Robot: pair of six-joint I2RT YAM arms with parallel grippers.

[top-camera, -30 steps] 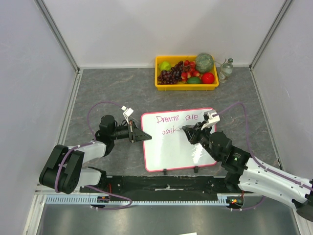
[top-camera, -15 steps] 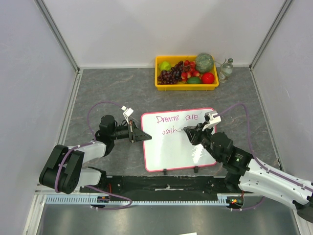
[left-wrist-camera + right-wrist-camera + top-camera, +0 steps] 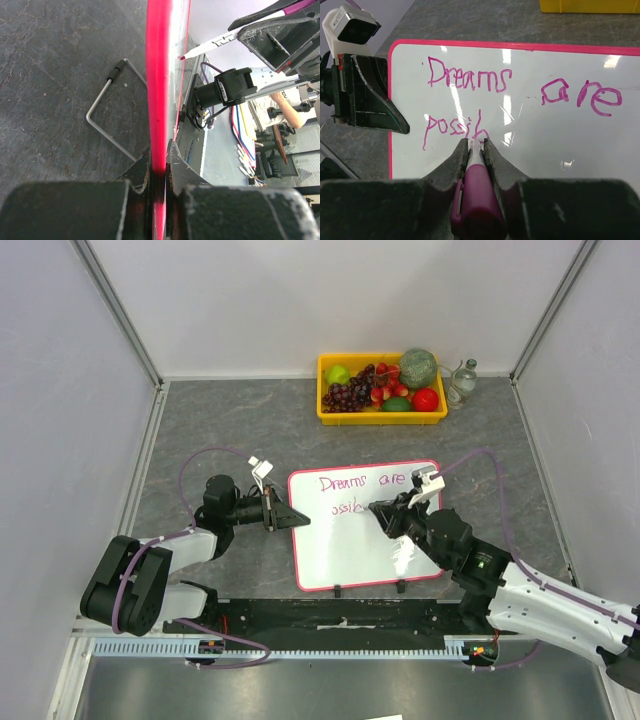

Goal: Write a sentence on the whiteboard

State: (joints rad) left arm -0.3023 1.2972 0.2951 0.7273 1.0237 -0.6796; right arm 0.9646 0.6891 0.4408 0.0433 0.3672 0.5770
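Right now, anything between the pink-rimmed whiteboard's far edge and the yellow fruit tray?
Nothing: top view shows bare grey tabletop between the pink-rimmed white whiteboard and the yellow plastic fruit tray.

Beyond the far edge of the whiteboard (image 3: 350, 550) the grey table (image 3: 240, 420) lies open up to the yellow tray (image 3: 380, 420) and the bottle (image 3: 462, 383) beside it. The whiteboard's left edge is taken by the left gripper (image 3: 298, 518), clamped on the pink rim (its arm stretches away leftward), and the right gripper (image 3: 378, 510) with its marker (image 3: 479, 195) stands over the whiteboard's middle, its arm covering the near right corner. Against the near edge sit black clips (image 3: 337, 589) and a black rail (image 3: 300, 612), leaving little room.
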